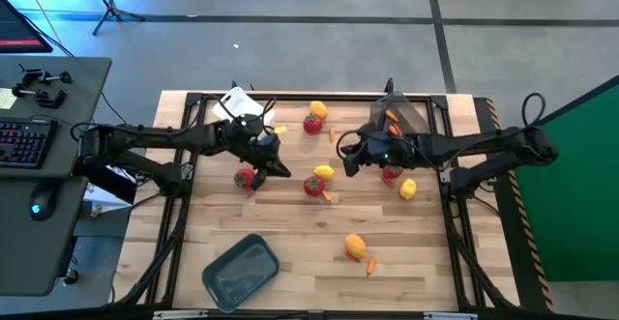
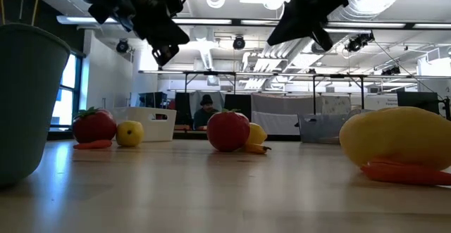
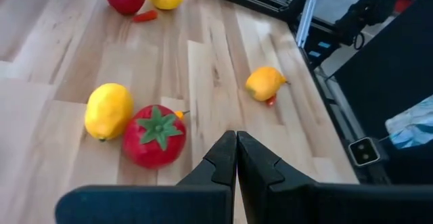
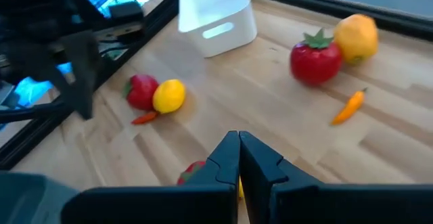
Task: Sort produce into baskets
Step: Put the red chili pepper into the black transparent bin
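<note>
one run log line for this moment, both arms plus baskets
left gripper: shut, empty, above table | right gripper: shut, empty, above table | produce: loose on table | grey-blue basket: empty | phase: sorting under way

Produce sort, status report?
Both pincers, left and right, shut, empty, above table. Produce still scattered loose; grey-blue basket empty. Nothing blocking.

Produce (image 1: 314,186) between three baskets (image 1: 241,271)
</note>
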